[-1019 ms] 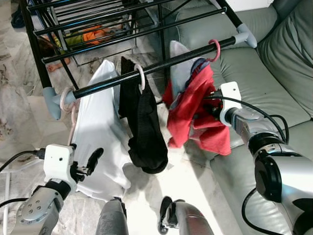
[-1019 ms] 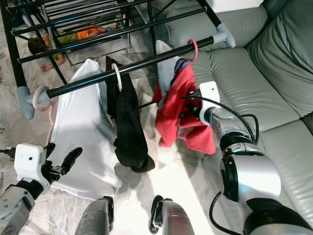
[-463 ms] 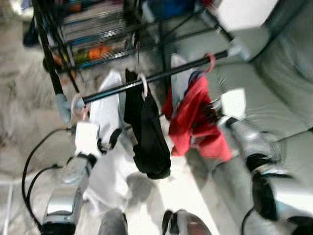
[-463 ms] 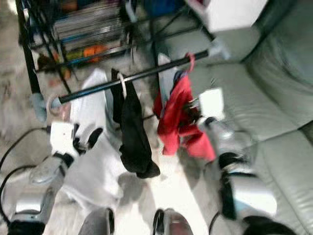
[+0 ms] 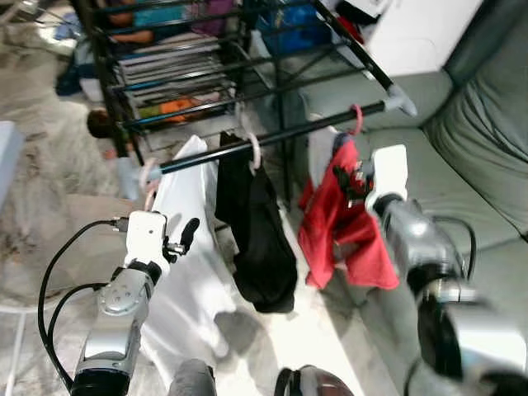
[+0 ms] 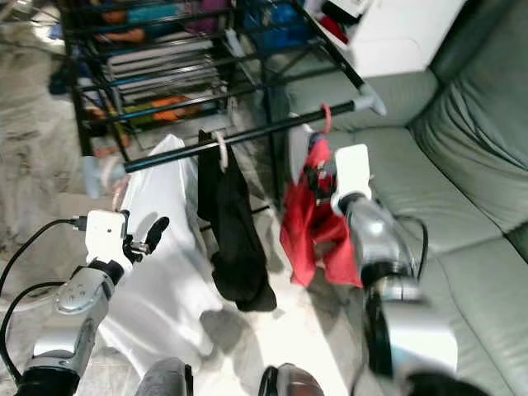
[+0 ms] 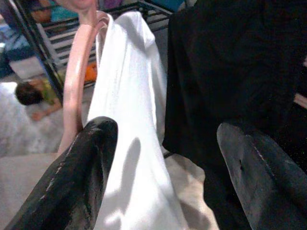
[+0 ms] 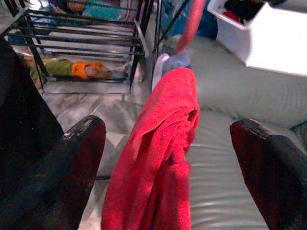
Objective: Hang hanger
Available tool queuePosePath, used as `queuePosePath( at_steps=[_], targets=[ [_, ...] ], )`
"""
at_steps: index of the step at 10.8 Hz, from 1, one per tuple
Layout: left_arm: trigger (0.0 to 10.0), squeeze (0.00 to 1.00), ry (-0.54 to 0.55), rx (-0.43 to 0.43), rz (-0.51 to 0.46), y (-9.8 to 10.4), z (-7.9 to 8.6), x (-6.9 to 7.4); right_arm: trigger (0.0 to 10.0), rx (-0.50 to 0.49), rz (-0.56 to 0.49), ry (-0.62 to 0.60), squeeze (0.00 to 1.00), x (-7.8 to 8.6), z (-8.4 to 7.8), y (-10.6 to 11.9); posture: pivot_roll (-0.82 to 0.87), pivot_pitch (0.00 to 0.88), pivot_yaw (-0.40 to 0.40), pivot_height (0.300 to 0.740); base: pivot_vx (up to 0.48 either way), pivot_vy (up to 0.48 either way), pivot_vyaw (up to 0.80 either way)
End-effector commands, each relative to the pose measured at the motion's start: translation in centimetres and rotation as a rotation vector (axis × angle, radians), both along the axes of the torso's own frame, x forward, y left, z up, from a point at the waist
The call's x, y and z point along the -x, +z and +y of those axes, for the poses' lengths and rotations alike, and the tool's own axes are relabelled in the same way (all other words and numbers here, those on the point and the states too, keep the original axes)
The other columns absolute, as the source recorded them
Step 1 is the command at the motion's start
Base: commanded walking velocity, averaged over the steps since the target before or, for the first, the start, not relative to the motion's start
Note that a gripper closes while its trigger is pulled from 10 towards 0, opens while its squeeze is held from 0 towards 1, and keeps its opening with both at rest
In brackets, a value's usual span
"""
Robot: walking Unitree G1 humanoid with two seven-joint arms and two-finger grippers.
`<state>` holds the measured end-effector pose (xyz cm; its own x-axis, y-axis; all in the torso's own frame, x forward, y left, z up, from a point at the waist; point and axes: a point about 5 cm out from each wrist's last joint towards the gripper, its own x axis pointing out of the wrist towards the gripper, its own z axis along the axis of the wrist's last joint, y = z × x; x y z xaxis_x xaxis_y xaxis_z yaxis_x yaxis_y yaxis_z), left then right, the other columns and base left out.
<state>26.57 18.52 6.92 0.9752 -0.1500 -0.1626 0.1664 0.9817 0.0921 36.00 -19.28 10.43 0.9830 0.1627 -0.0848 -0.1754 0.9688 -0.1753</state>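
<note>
A black rail [image 5: 272, 137] of a drying rack carries three hangers. A pink hanger [image 7: 76, 72] at the rail's left end holds a white garment [image 5: 191, 256]. A white hook [image 5: 255, 151] holds a black garment [image 5: 262, 239]. A red hook [image 5: 357, 118] near the right end holds a red garment [image 5: 340, 224]. My left gripper [image 6: 148, 233] is open beside the white garment, which lies between its fingers [image 7: 91, 158] just under the pink hanger. My right gripper [image 5: 351, 176] is open at the top of the red garment [image 8: 158, 158], just below the red hook.
A grey-green sofa [image 5: 470, 173] runs along the right, close behind the red garment. The rack's black lower bars [image 5: 198, 74] and cluttered items stand behind the rail. A white box [image 6: 388, 33] sits at the upper right. Marble floor [image 5: 49, 190] lies to the left.
The camera has pulled back and tilted. My left gripper has shifted a little, staying beside the white garment. My right gripper has climbed up the red garment toward the hook.
</note>
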Motion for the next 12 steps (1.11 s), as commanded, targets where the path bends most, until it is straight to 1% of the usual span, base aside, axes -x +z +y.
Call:
queuePosePath(
  at_steps=[1,3,4,5,6,7,8,10,12],
  targets=[
    [10.0,0.00,0.032,-0.027,0.010,-0.5,0.7,0.3,10.0,0.021,-0.044,0.011,1.00,0.2,0.3,0.3,0.04,0.000,-0.016,0.740,0.000,0.000,0.00],
    [10.0,0.00,0.055,-0.035,-0.013,-0.5,0.5,0.3,10.0,0.012,-0.095,-0.018,1.00,1.7,0.6,-0.4,0.03,0.000,-0.029,0.740,0.000,0.000,0.00],
    [10.0,0.00,0.076,-0.034,-0.032,-0.5,0.5,0.3,10.0,-0.011,-0.099,-0.049,1.00,2.6,1.0,-1.1,0.02,0.000,-0.036,0.740,0.000,0.000,0.00],
    [10.0,0.00,0.092,-0.036,-0.040,-0.6,0.6,0.3,10.0,0.021,-0.125,-0.066,1.00,3.7,1.2,-1.5,0.02,0.000,-0.038,0.740,0.000,0.000,0.00],
    [10.0,0.00,0.096,-0.034,-0.042,-0.6,0.6,0.2,10.0,-0.021,-0.092,-0.102,1.00,4.4,1.4,-2.2,0.02,0.000,-0.037,0.740,0.000,0.000,0.00],
    [10.0,0.00,0.087,-0.036,-0.044,-0.6,0.5,0.2,10.0,-0.006,-0.096,-0.078,1.00,4.8,1.8,-2.3,0.01,0.000,-0.035,0.740,0.000,0.000,0.00],
    [10.0,0.00,0.076,-0.035,-0.051,-0.6,0.1,-0.2,10.0,0.007,-0.097,-0.055,1.00,4.8,2.0,-2.1,0.00,0.000,-0.035,0.740,0.000,0.000,0.00],
    [10.0,0.00,0.077,-0.031,-0.059,-0.5,-0.1,-0.6,10.0,0.014,-0.107,-0.074,1.00,4.3,1.7,-1.3,0.00,0.000,-0.037,0.740,-0.251,0.000,0.00],
    [10.0,0.00,0.065,-0.035,-0.060,-0.6,-0.2,-0.7,10.0,0.018,-0.108,-0.090,1.00,4.2,1.4,-1.0,0.00,0.000,-0.034,0.740,-0.291,0.000,0.00]
  ],
)
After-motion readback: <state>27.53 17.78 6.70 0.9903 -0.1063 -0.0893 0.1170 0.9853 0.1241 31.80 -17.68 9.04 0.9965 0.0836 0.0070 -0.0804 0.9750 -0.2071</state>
